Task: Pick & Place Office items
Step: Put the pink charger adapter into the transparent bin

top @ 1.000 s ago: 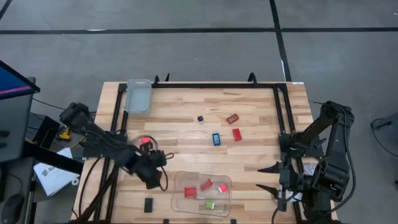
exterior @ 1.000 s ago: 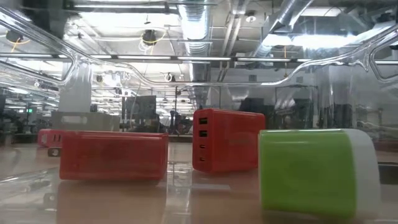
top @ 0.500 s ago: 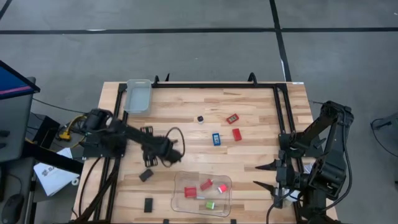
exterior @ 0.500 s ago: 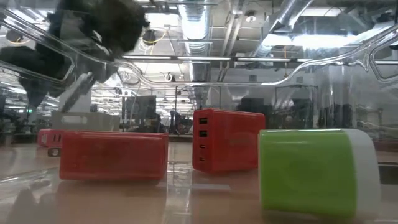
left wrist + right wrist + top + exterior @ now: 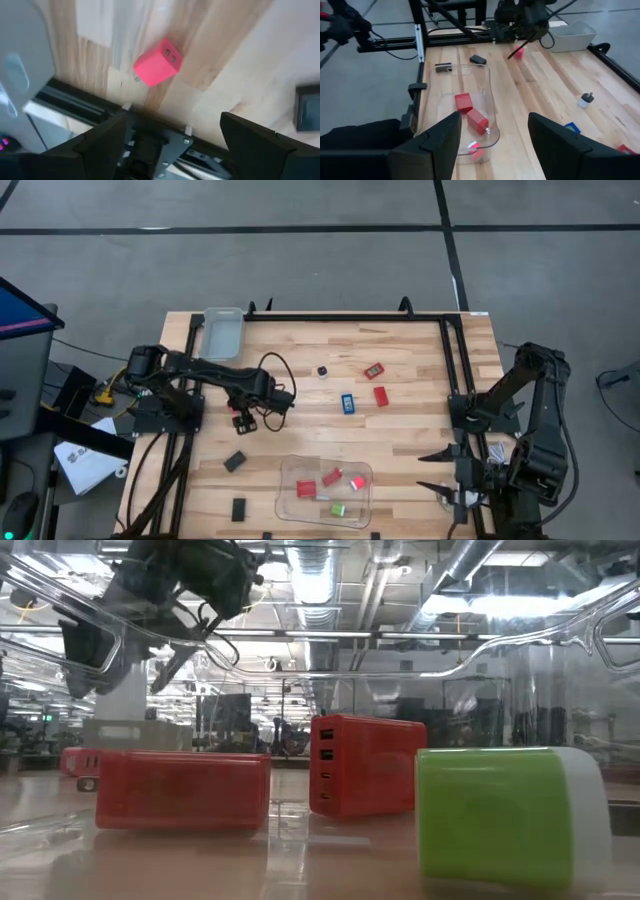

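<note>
A pink-red block [image 5: 156, 63] lies on the wooden table [image 5: 410, 430] near its left side. My left gripper [image 5: 243, 418] hangs open just above it, pointing steeply down, its fingers [image 5: 107, 135] clear of it. Two flat black rectangles [image 5: 235, 462] [image 5: 239, 508] lie toward the near left. A clear tray [image 5: 290, 500] at the near edge holds three red blocks [image 5: 332, 476] and a green piece [image 5: 338, 508]. A blue piece [image 5: 347, 403], two red blocks [image 5: 380, 395] and a small dark bit [image 5: 323, 371] lie mid-table. My right gripper [image 5: 437, 471] waits open at the near right.
A second clear tray [image 5: 222, 332] stands at the far left corner. Black frame rails [image 5: 455, 370] run along the table's sides and far edge. Bare wood stretches between the mid-table items and the near tray. A cable [image 5: 275, 375] loops off my left arm.
My left gripper has swung from beside the near tray's left end toward the far edge and tipped downward, ending above the pink-red block. A flat black rectangle now lies bare on the table where the gripper was.
</note>
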Robot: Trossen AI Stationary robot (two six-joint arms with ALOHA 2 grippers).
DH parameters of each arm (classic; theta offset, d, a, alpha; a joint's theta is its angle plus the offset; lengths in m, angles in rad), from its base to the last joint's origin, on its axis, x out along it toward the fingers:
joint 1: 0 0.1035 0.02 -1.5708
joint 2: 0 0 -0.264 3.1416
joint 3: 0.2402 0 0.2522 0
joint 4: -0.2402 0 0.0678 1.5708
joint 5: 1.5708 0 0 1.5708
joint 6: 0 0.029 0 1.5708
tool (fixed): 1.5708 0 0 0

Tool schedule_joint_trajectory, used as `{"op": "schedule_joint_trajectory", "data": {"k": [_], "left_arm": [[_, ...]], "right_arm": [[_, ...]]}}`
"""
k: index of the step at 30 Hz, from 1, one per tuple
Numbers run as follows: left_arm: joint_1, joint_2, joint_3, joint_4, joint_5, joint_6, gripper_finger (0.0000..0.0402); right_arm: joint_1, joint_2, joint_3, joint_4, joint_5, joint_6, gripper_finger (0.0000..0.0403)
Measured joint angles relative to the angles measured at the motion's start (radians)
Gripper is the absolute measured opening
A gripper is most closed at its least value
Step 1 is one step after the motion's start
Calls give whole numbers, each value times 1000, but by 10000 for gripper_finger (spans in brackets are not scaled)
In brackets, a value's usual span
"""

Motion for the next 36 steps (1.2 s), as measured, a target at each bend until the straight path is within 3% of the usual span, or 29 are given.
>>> {"op": "schedule_joint_trajectory", "data": {"k": [10, 19, 29, 36], "left_arm": [[1, 145, 0, -23, 22, 196, 320], [13, 301, 0, -12, -41, 392, 320], [63, 321, 0, 48, -64, 527, 311], [79, 321, -2, 66, -28, 532, 289]], "right_arm": [[49, 0, 0, 2, 36, 17, 224], [50, 0, 0, -1, 45, 16, 224], [59, 0, 0, -1, 45, 30, 224], [87, 0, 0, -1, 46, 68, 224]]}}
